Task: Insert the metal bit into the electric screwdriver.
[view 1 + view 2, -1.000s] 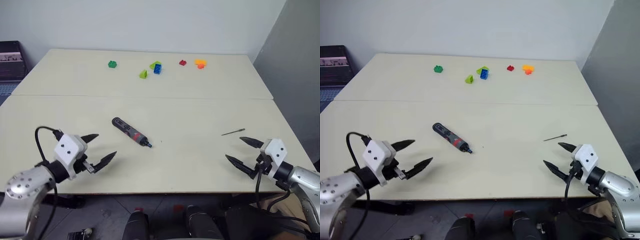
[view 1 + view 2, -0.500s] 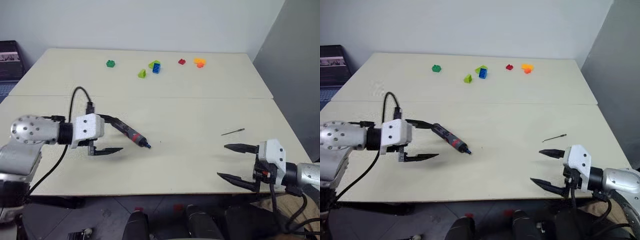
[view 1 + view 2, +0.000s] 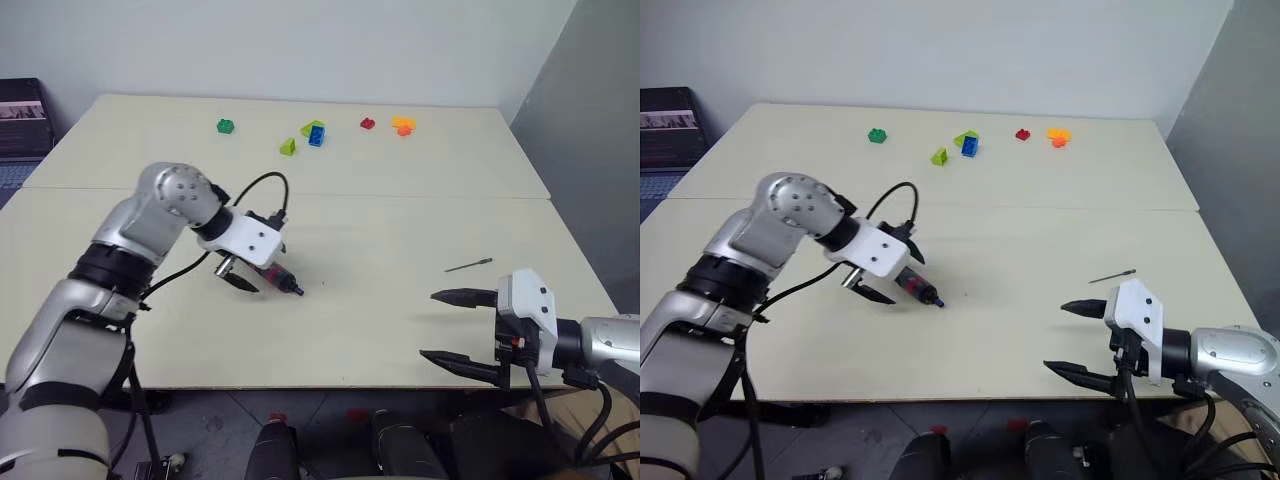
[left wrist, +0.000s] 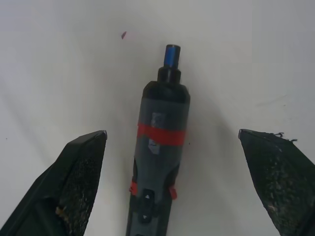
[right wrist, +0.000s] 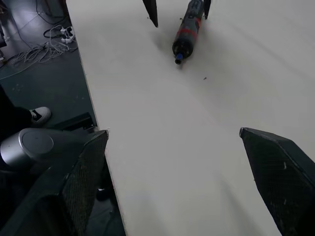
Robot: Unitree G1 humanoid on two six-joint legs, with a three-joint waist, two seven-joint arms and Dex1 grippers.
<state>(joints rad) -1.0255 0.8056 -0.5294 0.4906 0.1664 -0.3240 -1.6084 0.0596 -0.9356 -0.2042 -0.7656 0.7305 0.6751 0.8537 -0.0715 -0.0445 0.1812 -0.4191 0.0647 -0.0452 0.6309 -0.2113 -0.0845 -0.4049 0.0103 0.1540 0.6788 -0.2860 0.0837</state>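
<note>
The electric screwdriver (image 4: 160, 147), dark with a red band, lies on the table (image 3: 380, 215) left of centre, tip towards the front right. My left gripper (image 4: 171, 132) points down over it, open, one finger (image 3: 239, 283) on each side and not touching it. The metal bit (image 3: 467, 265), a thin dark rod, lies on the right part of the table. My right gripper (image 3: 430, 325) hovers open and empty over the front edge, just in front of the bit. In the right wrist view the screwdriver (image 5: 188, 30) lies far ahead.
Small toy bricks sit along the back: green (image 3: 226, 126), lime (image 3: 288, 147), blue (image 3: 315, 133), red (image 3: 367, 123), orange (image 3: 402, 125). A seam (image 3: 420, 196) crosses the table. Cables (image 5: 47, 46) lie on the floor past the front edge.
My left arm swung in from the front left edge, turned its gripper downward and now straddles the screwdriver. My right gripper rose, shifted left and rolled. Both stayed open.
</note>
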